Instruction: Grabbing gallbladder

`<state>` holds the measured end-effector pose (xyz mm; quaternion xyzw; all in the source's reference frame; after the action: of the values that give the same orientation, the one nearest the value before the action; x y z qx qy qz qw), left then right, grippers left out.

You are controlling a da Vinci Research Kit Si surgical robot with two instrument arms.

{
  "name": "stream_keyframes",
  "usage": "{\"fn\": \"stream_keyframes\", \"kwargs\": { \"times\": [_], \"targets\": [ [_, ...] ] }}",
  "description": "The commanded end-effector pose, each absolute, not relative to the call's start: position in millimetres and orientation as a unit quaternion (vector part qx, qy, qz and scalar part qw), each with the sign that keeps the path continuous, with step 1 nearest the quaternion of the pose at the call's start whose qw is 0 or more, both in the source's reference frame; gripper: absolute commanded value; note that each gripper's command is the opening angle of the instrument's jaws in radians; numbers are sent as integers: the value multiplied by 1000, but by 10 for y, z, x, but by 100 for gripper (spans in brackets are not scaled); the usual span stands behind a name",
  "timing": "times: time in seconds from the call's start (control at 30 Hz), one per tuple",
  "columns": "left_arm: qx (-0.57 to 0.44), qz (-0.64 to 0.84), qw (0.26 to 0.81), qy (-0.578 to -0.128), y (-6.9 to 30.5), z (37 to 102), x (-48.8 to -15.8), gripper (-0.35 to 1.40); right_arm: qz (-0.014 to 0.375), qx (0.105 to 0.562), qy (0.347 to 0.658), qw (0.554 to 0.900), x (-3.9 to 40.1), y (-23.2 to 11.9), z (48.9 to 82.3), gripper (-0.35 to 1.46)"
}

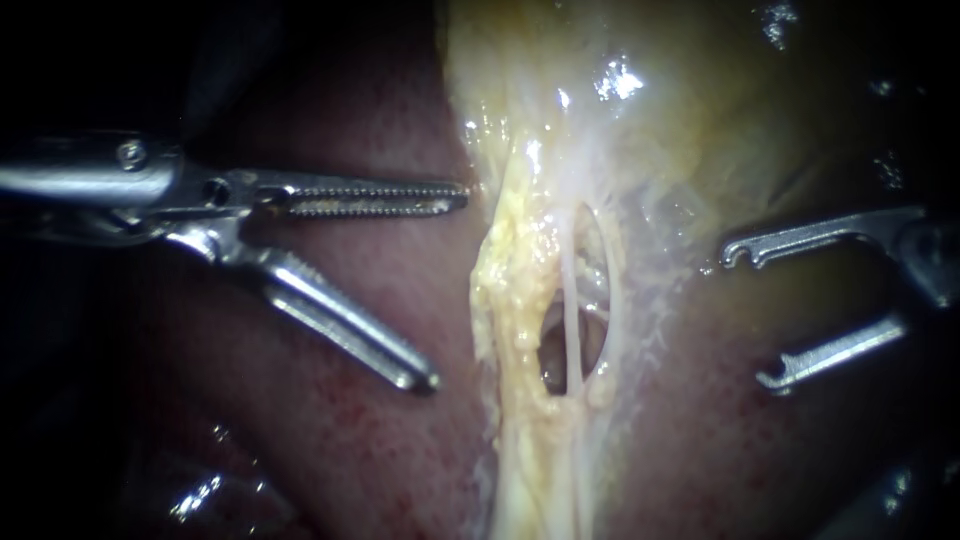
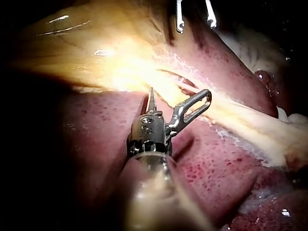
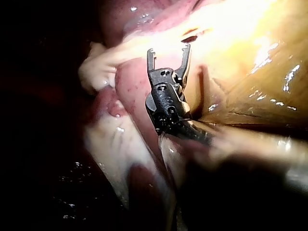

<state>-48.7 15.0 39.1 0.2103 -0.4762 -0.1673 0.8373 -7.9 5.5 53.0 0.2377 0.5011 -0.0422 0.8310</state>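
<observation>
The dark red, speckled liver fills the left and lower right of the endoscope view. The glistening yellow-tan gallbladder lies at the top, centre to right. From it a pale yellow fatty band runs down the middle, with an opening crossed by a thin whitish tube. The silver left instrument has serrated jaws spread wide, empty, just beside the band. The right instrument has hook-tipped jaws, also spread and empty, near the gallbladder's lower edge.
</observation>
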Motion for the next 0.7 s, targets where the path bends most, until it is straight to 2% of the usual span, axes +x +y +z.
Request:
{"fn": "stream_keyframes", "kwargs": {
  "times": [0.03, 0.47, 0.7],
  "targets": [
    [212, -173, 836, -475, 151, 391, -489, 83, -43, 238, 501, 831, -79, 56, 530, 60],
    [236, -222, 829, -455, 158, 402, -509, 61, -40, 239, 500, 831, -79, 55, 530, 60],
    [242, -234, 828, -448, 165, 419, -512, 56, -40, 239, 500, 831, -79, 55, 530, 60]
  ]
}}
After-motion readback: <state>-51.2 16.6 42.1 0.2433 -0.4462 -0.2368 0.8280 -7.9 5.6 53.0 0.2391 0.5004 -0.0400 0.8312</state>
